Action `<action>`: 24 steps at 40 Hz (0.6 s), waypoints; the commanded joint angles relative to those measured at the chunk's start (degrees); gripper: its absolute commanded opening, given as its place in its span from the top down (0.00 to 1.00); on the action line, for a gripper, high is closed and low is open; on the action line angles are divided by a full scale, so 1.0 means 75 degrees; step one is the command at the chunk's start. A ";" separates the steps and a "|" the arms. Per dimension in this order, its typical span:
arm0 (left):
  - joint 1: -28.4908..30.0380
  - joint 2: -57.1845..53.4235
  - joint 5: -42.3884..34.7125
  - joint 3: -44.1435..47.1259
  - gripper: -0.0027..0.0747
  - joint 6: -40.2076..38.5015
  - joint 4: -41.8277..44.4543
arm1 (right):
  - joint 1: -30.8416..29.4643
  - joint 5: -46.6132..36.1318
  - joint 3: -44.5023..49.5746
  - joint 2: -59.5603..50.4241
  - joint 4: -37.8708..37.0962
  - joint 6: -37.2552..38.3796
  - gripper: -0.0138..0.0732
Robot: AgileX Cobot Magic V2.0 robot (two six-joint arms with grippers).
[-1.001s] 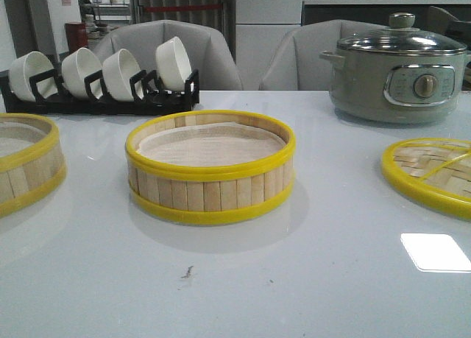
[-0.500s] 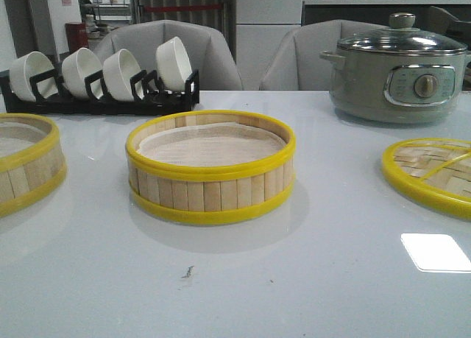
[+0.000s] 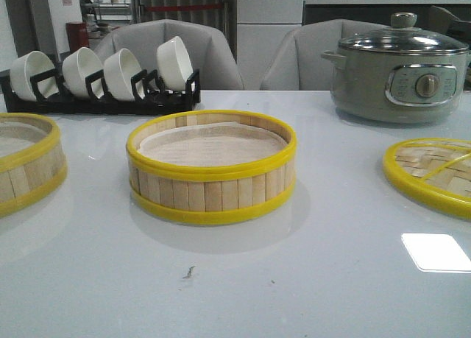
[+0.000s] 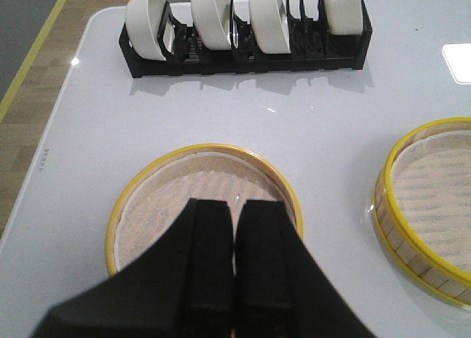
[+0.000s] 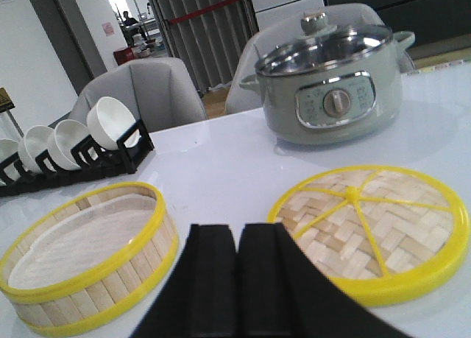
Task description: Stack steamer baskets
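Two steamer baskets were seen on the white bench point(image 3: 309, 279), both unstacked. In the front view, the centre basket point(image 3: 211, 169) sat in the middle of the frame, and the left basket point(image 3: 22, 165) was cut off by the left edge, the two well apart. Both were set flat with open tops upward; being round, no long axis could be given.

In the left wrist view, the left pincer point(image 4: 234, 275) was clenched on nothing, its fingers pressed together, held at lower centre of the frame above the left basket point(image 4: 202, 205), with the centre basket point(image 4: 434, 205) at the right edge. The left arm was judged the nearer for a lift.

In the right wrist view, the right pincer point(image 5: 237, 279) was likewise clenched empty at lower centre, between the centre basket point(image 5: 88, 257) at lower left and the woven lid point(image 5: 372, 227) at right.
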 commanded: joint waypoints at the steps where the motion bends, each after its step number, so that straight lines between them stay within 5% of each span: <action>1: -0.0012 -0.0089 -0.0504 -0.0210 0.85 -0.0071 0.0004 | -0.0008 0.0003 -0.1066 0.0428 -0.0201 -0.0340 0.78; 13: -0.0012 -0.0089 -0.0227 -0.0210 0.85 -0.0071 0.0004 | -0.0008 0.2577 -0.3845 0.4195 -0.0467 -0.0500 0.78; 24: -0.0012 -0.0089 -0.0173 -0.0210 0.85 -0.0071 -0.0009 | -0.0008 0.2703 -0.4688 0.6303 -0.0457 -0.0500 0.78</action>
